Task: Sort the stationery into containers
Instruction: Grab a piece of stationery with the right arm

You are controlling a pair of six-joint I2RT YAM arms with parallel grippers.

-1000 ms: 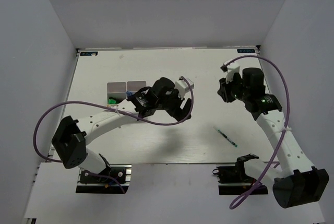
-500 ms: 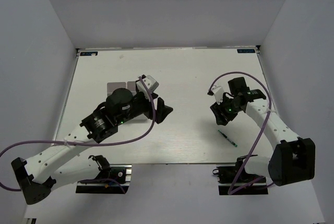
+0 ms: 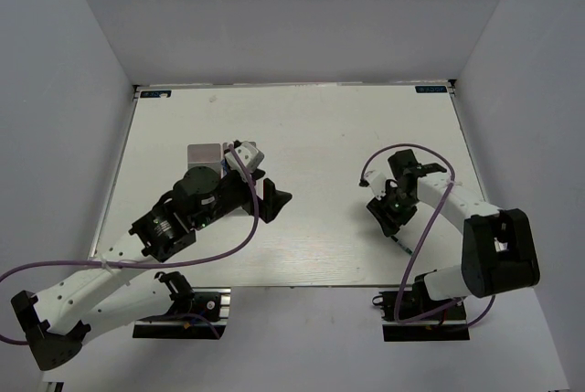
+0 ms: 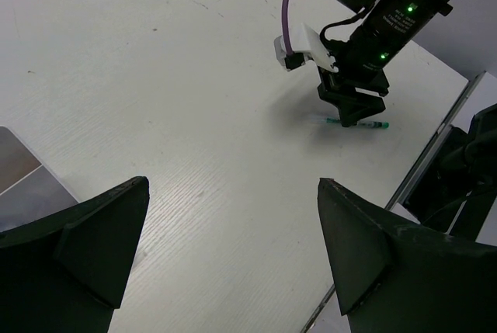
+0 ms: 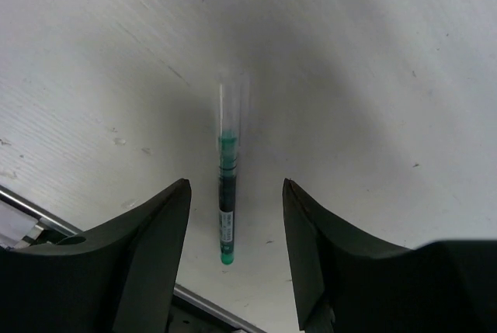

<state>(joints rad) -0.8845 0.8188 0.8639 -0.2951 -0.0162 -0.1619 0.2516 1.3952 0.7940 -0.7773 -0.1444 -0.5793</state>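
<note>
A thin pen (image 5: 226,193) with a clear cap and a green tip lies on the table near its front edge. It also shows in the top view (image 3: 402,245) and in the left wrist view (image 4: 365,123). My right gripper (image 5: 235,187) is open, low over the pen, with one finger on each side of it and not touching. My left gripper (image 4: 233,228) is open and empty above bare table at the centre-left (image 3: 274,198). The white divided tray (image 3: 203,152) lies behind the left arm, mostly hidden; a corner shows in the left wrist view (image 4: 27,174).
The table's front edge (image 5: 93,232) runs just beyond the pen's tip. White walls enclose the table on the left, back and right. The right arm's purple cable (image 3: 402,150) loops above its wrist.
My right gripper has swung in and come down over the green pen. My left arm has drawn back left and nearer, with its gripper still open.
</note>
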